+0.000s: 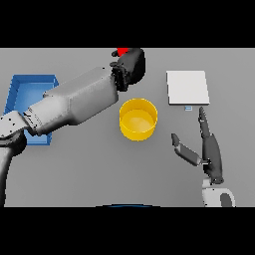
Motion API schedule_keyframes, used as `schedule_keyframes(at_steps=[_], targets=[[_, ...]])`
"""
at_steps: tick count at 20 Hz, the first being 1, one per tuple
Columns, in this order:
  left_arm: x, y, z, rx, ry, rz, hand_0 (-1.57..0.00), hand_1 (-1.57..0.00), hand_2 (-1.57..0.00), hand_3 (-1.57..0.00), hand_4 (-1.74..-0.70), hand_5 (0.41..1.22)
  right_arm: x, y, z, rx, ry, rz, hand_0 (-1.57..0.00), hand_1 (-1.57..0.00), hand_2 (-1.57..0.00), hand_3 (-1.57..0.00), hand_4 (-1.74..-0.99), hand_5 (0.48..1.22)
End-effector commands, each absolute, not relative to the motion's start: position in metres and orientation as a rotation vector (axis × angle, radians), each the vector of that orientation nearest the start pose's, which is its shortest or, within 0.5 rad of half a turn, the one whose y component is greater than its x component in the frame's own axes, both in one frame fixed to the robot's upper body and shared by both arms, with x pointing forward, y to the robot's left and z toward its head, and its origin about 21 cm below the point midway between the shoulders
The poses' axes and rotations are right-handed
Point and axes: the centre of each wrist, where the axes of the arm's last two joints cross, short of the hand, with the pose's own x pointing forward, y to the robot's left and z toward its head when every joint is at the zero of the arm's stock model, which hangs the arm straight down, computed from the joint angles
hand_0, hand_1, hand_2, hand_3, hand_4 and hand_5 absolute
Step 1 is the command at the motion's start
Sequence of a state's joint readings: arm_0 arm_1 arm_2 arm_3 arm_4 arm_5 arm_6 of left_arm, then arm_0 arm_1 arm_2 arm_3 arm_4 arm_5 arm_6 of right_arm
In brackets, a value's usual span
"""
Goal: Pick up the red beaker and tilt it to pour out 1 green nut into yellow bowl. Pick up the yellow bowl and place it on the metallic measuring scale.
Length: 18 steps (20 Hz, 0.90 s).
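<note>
Grey table (74, 169): left hand (130, 67) curls round the small red beaker (122, 51), probably light and stiff; right hand (209, 149) rests spread beside the round yellow bowl (138, 119).

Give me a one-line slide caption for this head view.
Left hand closes its fingers on the red beaker beyond the yellow bowl; right hand open below the scale.

single head view, looking steeply down at the grey table (89, 169), close, both arms entering from below
</note>
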State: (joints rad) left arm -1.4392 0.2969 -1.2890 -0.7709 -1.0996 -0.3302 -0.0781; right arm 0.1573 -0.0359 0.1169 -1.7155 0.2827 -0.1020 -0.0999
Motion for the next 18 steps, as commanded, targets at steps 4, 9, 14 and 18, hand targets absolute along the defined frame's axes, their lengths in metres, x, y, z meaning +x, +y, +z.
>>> schedule_keyframes(at_steps=[4, 9, 14, 18], targets=[[0.43, 0.033, 0.228, -1.586, 0.921, 2.473, -1.57, -1.57, -1.46, -1.04, -1.7, 1.221, 0.211, -0.218, 0.002, -0.25, -1.699, 0.223, 0.0, 0.0, 0.0, 0.0, -1.186, 0.596], [0.456, 0.073, 0.298, -1.895, 1.232, 2.518, -1.57, -1.57, -1.53, -1.4, -1.72, 1.221, 0.214, -0.225, 0.005, -0.2, -1.705, 0.186, 0.0, 0.0, 0.0, 0.0, -1.193, 0.597], [0.479, 0.168, 0.308, -2.262, 2.025, 2.501, -1.57, -1.57, -1.56, -1.37, -1.73, 1.221, 0.211, -0.226, 0.0, -0.184, -1.702, 0.195, 0.0, 0.0, 0.0, 0.0, -1.224, 0.592], [0.477, 0.238, 0.291, -2.309, 2.632, 2.267, -1.57, -1.57, -1.57, -1.43, -1.74, 1.221, 0.215, -0.23, -0.001, -0.183, -1.72, 0.211, 0.0, 0.0, 0.0, 0.0, -1.222, 0.586]])
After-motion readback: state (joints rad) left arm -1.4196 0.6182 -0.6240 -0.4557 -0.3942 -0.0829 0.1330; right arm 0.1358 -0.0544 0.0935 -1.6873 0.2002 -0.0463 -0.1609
